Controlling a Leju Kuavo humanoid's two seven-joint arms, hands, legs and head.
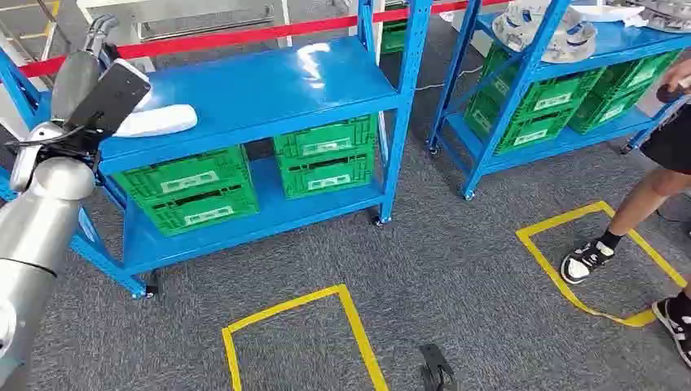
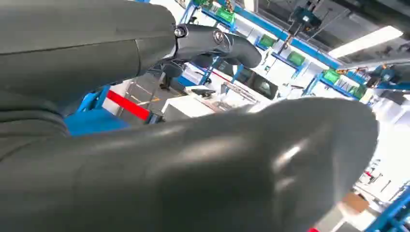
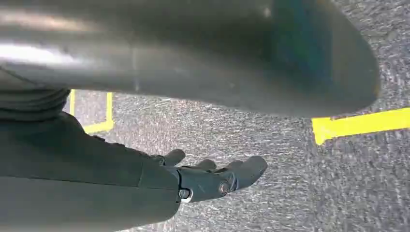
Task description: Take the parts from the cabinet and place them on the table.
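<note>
While lifted — white part (image 1: pixel 156 120) beside left-hand fingers (image 1: pixel 99 31), apart.

- Setting: an industrial workshop or factory storage area.
- Blue steel shelving racks on castors (image 1: pixel 269 90) hold green slatted plastic crates with white labels (image 1: pixel 326 155).
- Grey carpet floor (image 1: pixel 456 277) carries yellow tape position markings (image 1: pixel 293 309).
- A red barrier bar (image 1: pixel 244 37) runs behind the racks.
- Ceiling strip lights (image 2: pixel 365 41) hang above further racks.
</note>
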